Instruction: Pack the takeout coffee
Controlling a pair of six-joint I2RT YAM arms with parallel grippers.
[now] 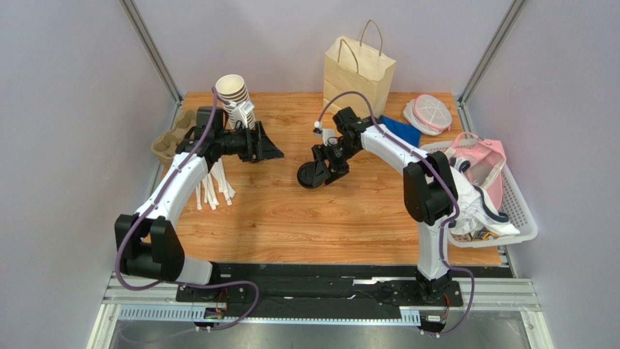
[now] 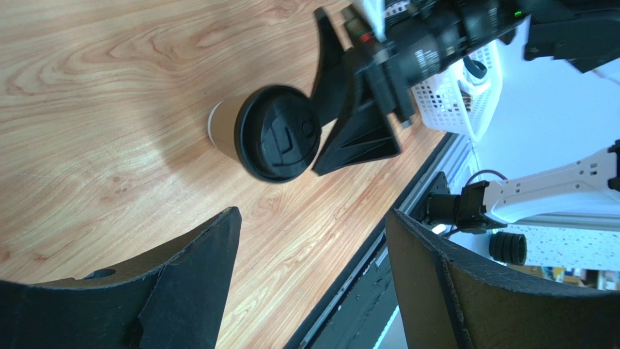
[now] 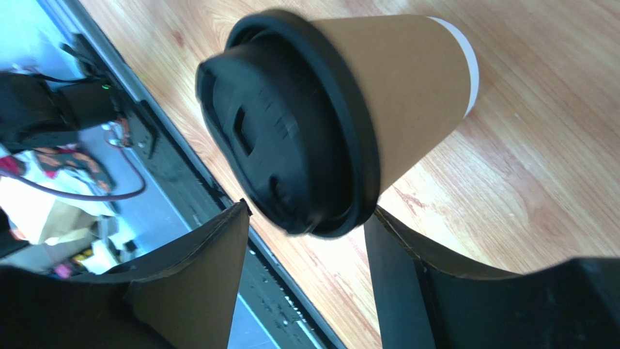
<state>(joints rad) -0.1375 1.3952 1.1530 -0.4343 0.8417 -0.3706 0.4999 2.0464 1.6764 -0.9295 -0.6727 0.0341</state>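
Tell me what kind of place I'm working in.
Probably a robot test cell staged as a coffee counter: wooden tabletop boxed in by plain grey wall panels, a stack of white-rimmed paper cups, and a tan paper carrier bag.

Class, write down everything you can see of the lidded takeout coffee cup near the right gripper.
The takeout coffee is a small brown kraft paper cup, tapering to a white band at its base. It is closed by a round black plastic lid with a raised rim and a moulded sip slot. It is tipped off upright over the wooden table, lid facing both wrist cameras. The lid's edge sits between the fingertips of the right gripper; they do not clamp it yet.
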